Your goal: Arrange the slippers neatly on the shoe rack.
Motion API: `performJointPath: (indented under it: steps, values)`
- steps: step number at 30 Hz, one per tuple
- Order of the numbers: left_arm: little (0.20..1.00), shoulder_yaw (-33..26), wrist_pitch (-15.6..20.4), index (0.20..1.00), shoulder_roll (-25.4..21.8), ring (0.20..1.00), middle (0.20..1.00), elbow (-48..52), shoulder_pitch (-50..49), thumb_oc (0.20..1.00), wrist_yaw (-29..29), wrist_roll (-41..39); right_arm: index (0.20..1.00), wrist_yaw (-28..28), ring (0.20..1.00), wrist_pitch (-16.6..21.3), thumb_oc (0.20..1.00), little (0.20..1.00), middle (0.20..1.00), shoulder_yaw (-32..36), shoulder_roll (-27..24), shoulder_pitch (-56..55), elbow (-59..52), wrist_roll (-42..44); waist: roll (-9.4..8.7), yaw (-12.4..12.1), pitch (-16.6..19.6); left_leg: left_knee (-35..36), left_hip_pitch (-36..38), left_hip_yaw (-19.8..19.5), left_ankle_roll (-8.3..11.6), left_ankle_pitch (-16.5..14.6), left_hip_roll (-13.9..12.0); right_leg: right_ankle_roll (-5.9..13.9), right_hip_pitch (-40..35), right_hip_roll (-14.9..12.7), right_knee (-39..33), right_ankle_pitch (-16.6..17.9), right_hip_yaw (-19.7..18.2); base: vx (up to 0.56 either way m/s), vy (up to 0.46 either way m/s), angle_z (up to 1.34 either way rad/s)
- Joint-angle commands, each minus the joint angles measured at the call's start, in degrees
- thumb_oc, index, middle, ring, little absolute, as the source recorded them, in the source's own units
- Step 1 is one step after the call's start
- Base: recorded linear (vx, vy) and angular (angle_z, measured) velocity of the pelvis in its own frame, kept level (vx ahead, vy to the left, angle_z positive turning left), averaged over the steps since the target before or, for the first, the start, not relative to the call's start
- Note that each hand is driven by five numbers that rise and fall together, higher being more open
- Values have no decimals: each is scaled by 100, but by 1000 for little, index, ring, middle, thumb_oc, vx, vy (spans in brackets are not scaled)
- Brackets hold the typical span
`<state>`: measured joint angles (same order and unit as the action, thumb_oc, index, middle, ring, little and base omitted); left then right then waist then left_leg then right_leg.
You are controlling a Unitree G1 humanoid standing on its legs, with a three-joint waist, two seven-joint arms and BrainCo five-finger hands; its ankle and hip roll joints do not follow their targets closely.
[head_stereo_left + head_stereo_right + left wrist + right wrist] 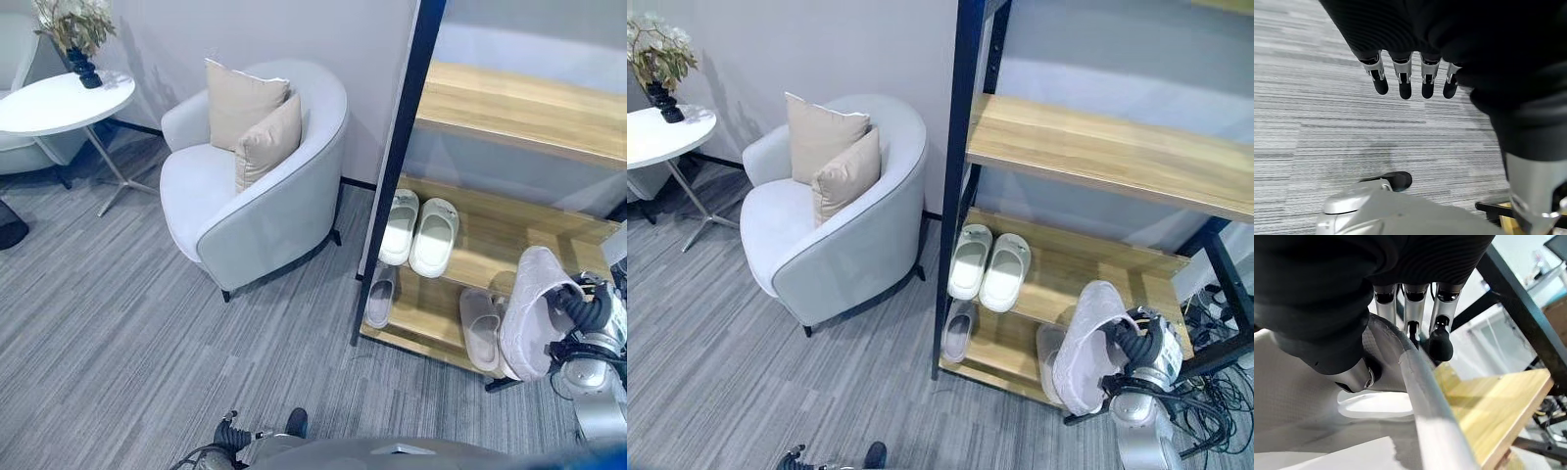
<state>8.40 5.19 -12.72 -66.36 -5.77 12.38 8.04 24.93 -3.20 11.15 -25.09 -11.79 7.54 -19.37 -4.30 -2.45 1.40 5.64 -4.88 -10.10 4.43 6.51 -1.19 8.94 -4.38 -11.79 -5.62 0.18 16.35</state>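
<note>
Gripping a pale grey slipper (1092,343) in the right hand (1136,348), fingers (1441,340) hooked over its rim and thumb pressing from the other side. Holding it up on end, just in front of the shoe rack (1097,147), well above the bottom shelf (421,308).

To do this step well:
- Tip the slipper flat first, sole down.
- Slide it in next to the matching slipper (480,328) lying on that shelf.
- Point the toe the same way as the white pair (419,230) on the shelf above.
- Keep it close beside its mate, not on top of it.
- Let go only with the sole resting on the wood.
- Watch out for the dark post of the rack on the way in.

Left hand (1405,78) hanging over the floor (1327,122), fingers loose and straight, holding nothing.

Hard to see:
- Part of the matching slipper, hidden behind the held one.
- How much room is left at the right end of the bottom shelf.
- Another grey slipper (380,294) at the far left of that shelf, half behind the post; cannot tell if it has a mate.
</note>
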Motion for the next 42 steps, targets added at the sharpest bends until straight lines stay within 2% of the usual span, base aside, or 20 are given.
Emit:
performJointPath:
  steps: [1,2,4,6,8,14,15,17,21,25,28,32,35,38,39,40,42]
  values:
    - [1000,-177,68,1000,18,1000,1000,-247,282,1000,-13,-81,200,-78,200,515,200,200,200,309,-314,205,-615,-152,128,-133,-67,-64,423,25,-192,-940,71,14,-18,208,149,-127,41,-50,25,-2]
    - [1000,-269,82,1000,18,1000,1000,-254,277,1000,-32,-115,200,-268,200,731,200,200,200,240,-312,66,-1201,-228,145,-47,-27,-64,448,41,-187,-948,62,2,-16,218,166,-149,-1,-57,32,-1]
    - [1000,-338,88,1000,25,1000,1000,-296,222,1000,-62,-68,200,-439,200,812,200,200,200,250,-322,-228,-1547,-365,153,11,-16,-64,474,70,-197,-958,54,3,-8,221,195,-154,-35,-44,34,-10]
    - [1000,-380,88,1000,41,1000,1000,-331,143,1000,-84,-14,200,-571,200,876,200,200,200,226,-208,-508,-1659,-314,164,50,-21,-64,500,96,-205,-961,46,3,4,220,216,-152,-75,-49,33,-18]
    - [1000,-422,60,1000,41,1000,1000,-401,134,1000,-121,-48,200,-838,200,1051,200,200,200,47,46,-746,-1780,178,196,141,-44,-64,433,134,-200,-885,60,1,81,198,208,-116,-101,-138,42,-18]
    - [1000,-370,145,1000,11,1000,1000,-242,167,1000,-93,9,200,-1113,200,1189,200,200,200,-307,-135,-1109,-2043,-118,222,313,-123,-64,358,190,-203,-871,83,2,188,159,236,-76,-138,-54,14,-3]
    - [1000,-368,150,1000,4,1000,1000,-208,180,1000,-80,-12,200,-1132,200,1191,200,200,200,-336,-133,-1128,-2030,-115,224,332,-132,-64,364,201,-203,-875,81,5,197,156,257,-79,-155,4,9,-9]
    - [1000,-252,125,1000,-35,1000,1000,60,222,1000,-9,-77,200,-980,200,1031,200,200,200,-552,-136,-605,-1198,-72,215,278,-164,-64,368,183,-223,-876,79,-15,192,151,297,-110,-166,22,6,-17]
    - [1000,-190,124,1000,-93,1000,1000,339,216,1000,-14,-360,200,-857,200,911,200,200,200,-774,-32,-219,-852,-10,194,200,-285,-111,400,127,-249,-895,74,-50,187,124,486,-199,-140,47,5,0]
    - [1000,33,187,1000,-337,1000,1000,1103,198,1000,-18,-368,200,-840,200,914,200,200,200,-849,-53,-147,-560,176,142,135,-473,-247,295,29,-249,-920,86,-63,202,113,618,-281,-30,38,-6,15]
    - [1000,59,210,1000,-506,1000,1000,1719,218,1000,-29,-599,200,-839,200,959,200,200,200,-863,-161,-73,-497,306,76,85,-734,-651,-54,-55,-255,-1001,116,-119,389,70,893,-384,24,-69,-17,29]
    - [1000,111,309,1000,-649,1000,1000,2321,259,1000,-24,-954,200,-835,200,978,200,200,200,-1052,-335,297,-427,350,54,113,-1427,-1959,-1001,21,-330,-1359,273,-287,1171,-40,1853,-629,-197,-196,44,-3]
    - [1000,45,412,1000,-704,1000,1000,2736,105,1000,-37,-1257,200,-818,200,984,200,200,200,-1100,-372,299,-460,327,89,120,-1614,-2567,-1432,35,-386,-1605,300,-386,1600,5,2396,-856,-364,-68,44,-20]
    - [1000,199,530,1000,-734,1000,1000,3169,-368,1000,-53,-1330,200,-638,200,963,200,200,200,-1150,-284,188,-369,278,116,21,-1908,-3601,-2088,35,-528,-2057,163,-518,2337,44,3478,-1314,-556,-46,-2,-19]
    - [1000,199,530,1000,-735,1000,1000,3169,-368,1000,-53,-1330,200,-638,200,963,200,200,200,-1150,-284,187,-369,278,116,20,-1904,-3605,-2094,35,-528,-2059,163,-518,2343,44,3481,-1315,-557,-56,-40,-25]
    - [1000,200,552,1000,-799,1000,1000,3378,-508,1000,-37,-1440,200,-556,200,970,200,200,200,-1144,-248,112,-395,321,138,-9,-2035,-4164,-2441,-10,-599,-2258,172,-602,2661,18,4013,-1540,-529,-38,-36,-10]
    - [1000,183,590,1000,-854,1000,1000,3545,-559,1000,0,-1529,200,-484,200,975,200,200,200,-1162,-239,22,-436,251,181,-17,-2128,-4663,-2808,-59,-632,-2463,182,-722,3015,-11,4570,-1867,-516,-4,-61,10]
